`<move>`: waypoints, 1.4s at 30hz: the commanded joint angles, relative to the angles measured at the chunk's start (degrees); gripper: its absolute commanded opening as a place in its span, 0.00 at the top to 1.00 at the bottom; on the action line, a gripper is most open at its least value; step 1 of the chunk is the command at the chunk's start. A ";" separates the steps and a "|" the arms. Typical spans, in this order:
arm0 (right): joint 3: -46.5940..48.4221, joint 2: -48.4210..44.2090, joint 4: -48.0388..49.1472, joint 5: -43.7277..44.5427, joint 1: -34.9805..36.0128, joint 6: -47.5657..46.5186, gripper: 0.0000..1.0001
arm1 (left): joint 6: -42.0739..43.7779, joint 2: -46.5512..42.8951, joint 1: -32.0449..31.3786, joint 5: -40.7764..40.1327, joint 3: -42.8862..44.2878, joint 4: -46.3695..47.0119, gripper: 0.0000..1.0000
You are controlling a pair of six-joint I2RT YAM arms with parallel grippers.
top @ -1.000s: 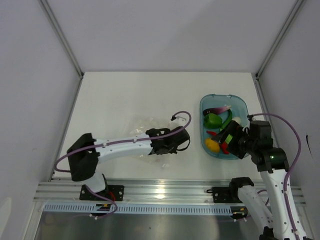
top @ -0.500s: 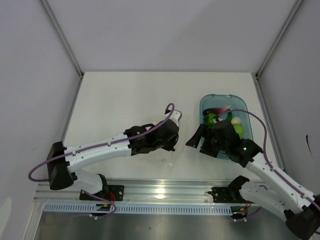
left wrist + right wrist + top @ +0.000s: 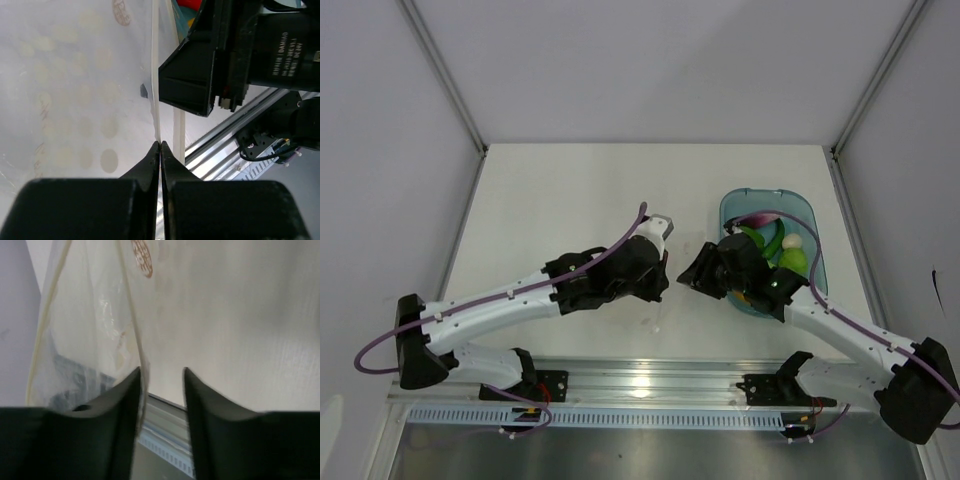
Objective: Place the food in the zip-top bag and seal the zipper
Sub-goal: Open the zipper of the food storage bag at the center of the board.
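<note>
The bench (image 3: pixel 570 190) is off-white. The tray (image 3: pixel 790 196) is translucent teal-blue. The food (image 3: pixel 788 262) in it shows a dark green cucumber (image 3: pixel 772 240), a light green piece (image 3: pixel 797 258), a purple piece (image 3: pixel 760 218) and a white piece (image 3: pixel 792 241). The bag (image 3: pixel 75 100) is clear, patterned with rows of faint pale round dots, and bears a round reddish-brown mark (image 3: pixel 121 10); its edge strip is whitish. The left arm (image 3: pixel 490 305) and right arm (image 3: pixel 840 325) are white with black joints, their jaws black, the cables (image 3: pixel 623 238) purple. The rail (image 3: pixel 650 385) is silver.

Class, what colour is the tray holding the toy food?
Teal-blue, translucent; the tray shows best in the top view.
</note>
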 commanded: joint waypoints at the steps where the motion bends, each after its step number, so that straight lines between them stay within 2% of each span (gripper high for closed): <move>1: 0.63 1.34 6.92 1.23 1.04 -0.77 0.65 | -0.38 -1.97 0.16 0.94 -0.72 0.00 0.99; 2: 0.89 1.08 7.28 1.75 1.48 -1.12 0.86 | -0.29 -1.97 0.08 0.94 -0.90 0.00 0.99; 3: 1.76 0.82 7.19 2.80 2.18 -1.38 0.97 | -0.29 -1.97 0.08 0.77 -0.99 0.00 0.99; 6: 3.43 -0.24 5.79 7.20 5.08 -2.18 1.00 | -0.29 -1.89 0.08 0.50 -1.43 -0.09 0.99; 11: 11.08 1.16 -5.36 12.91 9.56 -3.23 1.00 | -0.29 -1.88 0.08 -0.81 -0.99 -1.05 0.99; 14: 14.60 2.92 -11.24 18.96 13.42 -3.49 1.00 | 0.23 -3.28 0.16 -0.47 -1.86 -0.18 0.70; 16: 16.26 3.53 -13.19 20.55 14.66 -3.23 1.00 | 0.59 -4.25 0.08 0.15 -2.13 0.87 0.62; 17: 16.71 3.89 -13.98 20.92 15.28 -2.71 1.00 | 0.76 -5.13 0.08 0.76 -2.22 1.14 0.54; 20: 18.20 5.03 -15.83 21.88 16.16 -2.18 1.00 | 1.03 -6.01 0.08 1.91 -2.48 1.93 0.45; 31: 21.02 3.63 -17.24 23.12 18.36 -0.59 1.00 | 0.50 -4.35 0.08 0.59 -3.63 0.35 0.51; 35: 21.72 3.80 -17.94 23.21 18.45 -0.68 1.00 | 0.50 -4.35 0.08 0.94 -4.42 1.67 0.47; 39: 21.99 3.89 -17.68 22.50 18.80 -0.86 1.00 | 1.29 -1.63 0.16 -0.72 -1.70 -0.78 0.44; 40: 22.07 3.98 -17.77 22.50 18.89 -0.95 1.00 | 1.38 -0.93 0.08 -1.07 -1.08 -1.66 0.46; 42: 22.69 4.07 -18.82 22.76 18.89 -1.38 1.00 | 2.17 0.40 0.34 -1.60 -0.29 -2.02 0.61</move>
